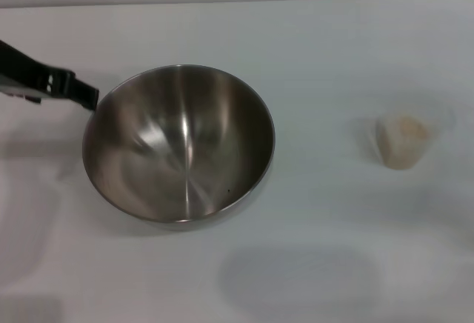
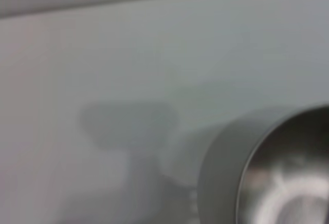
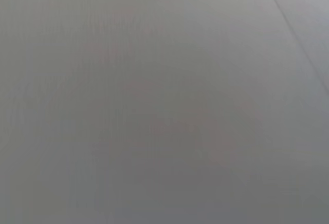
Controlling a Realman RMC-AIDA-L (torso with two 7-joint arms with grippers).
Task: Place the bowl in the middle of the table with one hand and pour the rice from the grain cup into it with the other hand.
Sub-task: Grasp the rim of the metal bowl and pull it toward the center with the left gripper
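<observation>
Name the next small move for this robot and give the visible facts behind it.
Probably slide the bowl a little further right toward the table's middle: the left gripper is at its rim, and it sits left of centre. The grain cup holds its rice, untouched.

Brushed steel, clear plastic and a matt white top.
The large round stainless-steel mixing bowl (image 1: 178, 145) has a shiny brushed grey inside with bright streaked reflections; its outer wall (image 2: 221, 172) looks smoother and duller. The plain white flat tabletop (image 1: 311, 56) is smooth and matt. The small translucent plastic grain cup (image 1: 406, 141) looks cloudy-clear, holding whitish-cream grainy rice (image 1: 404, 136). The left gripper (image 1: 78, 93) at the bowl's rim is black, faintly glossy.
</observation>
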